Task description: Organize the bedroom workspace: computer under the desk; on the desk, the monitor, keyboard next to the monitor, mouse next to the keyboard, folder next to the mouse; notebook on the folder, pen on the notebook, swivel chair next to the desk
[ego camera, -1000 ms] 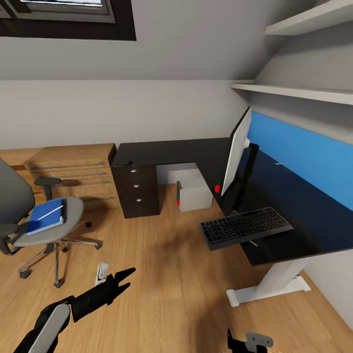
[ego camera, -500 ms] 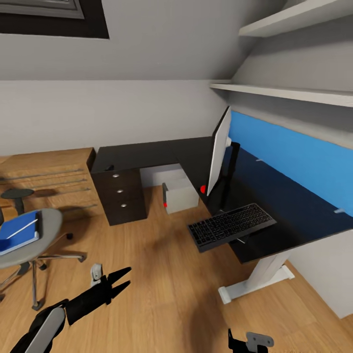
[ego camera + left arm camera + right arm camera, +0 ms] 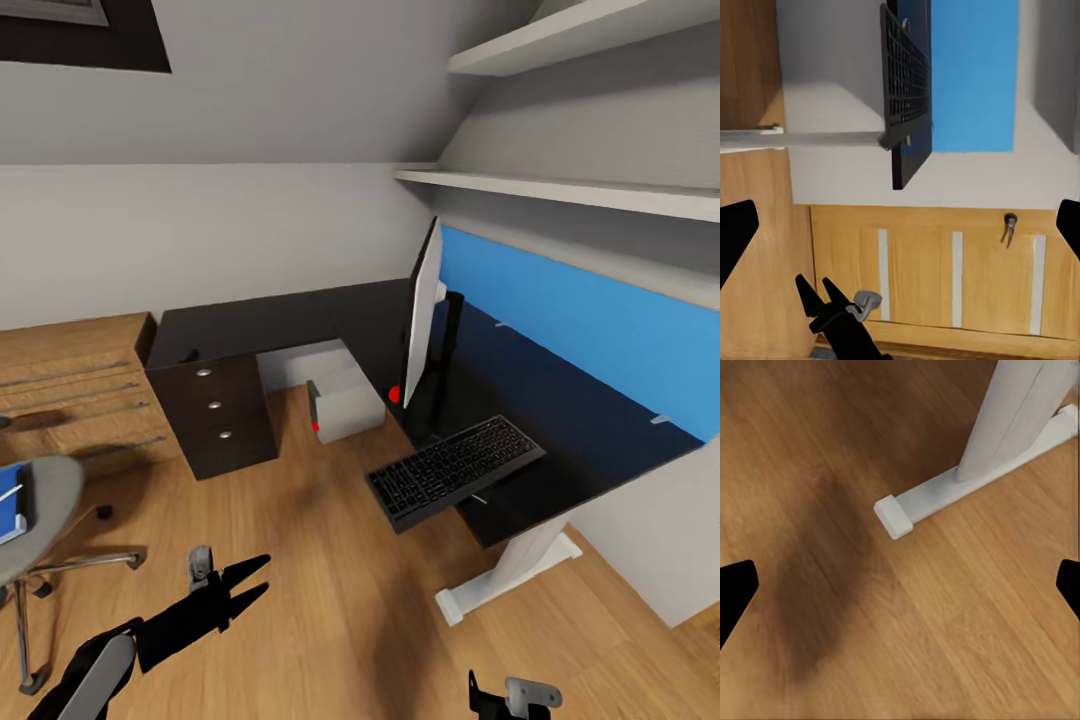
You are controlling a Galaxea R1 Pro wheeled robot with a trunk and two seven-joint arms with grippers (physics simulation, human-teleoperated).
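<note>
The black L-shaped desk (image 3: 560, 420) carries the monitor (image 3: 424, 305), seen edge-on, and the black keyboard (image 3: 455, 470), which overhangs the desk's front edge. A small red thing (image 3: 395, 395) lies by the monitor's foot. The grey computer (image 3: 343, 402) sits on the floor under the desk. At the picture's left edge stands the swivel chair (image 3: 45, 490) with a blue book (image 3: 10, 505) on its seat. My left gripper (image 3: 262, 576) hangs open over the floor, far from all of them. My right gripper (image 3: 900, 592) is open above the floor by the desk's white foot (image 3: 945, 491).
A black drawer unit (image 3: 215, 415) stands under the desk's far wing, with a wooden dresser (image 3: 70, 385) to its left. White shelves (image 3: 560, 185) run above a blue wall panel (image 3: 580, 320). Bare wood floor (image 3: 330, 570) lies between me and the desk.
The camera has swung to the right: desk and keyboard sit nearer the picture's middle and the chair has slid almost out at the left. Both grippers keep their pose.
</note>
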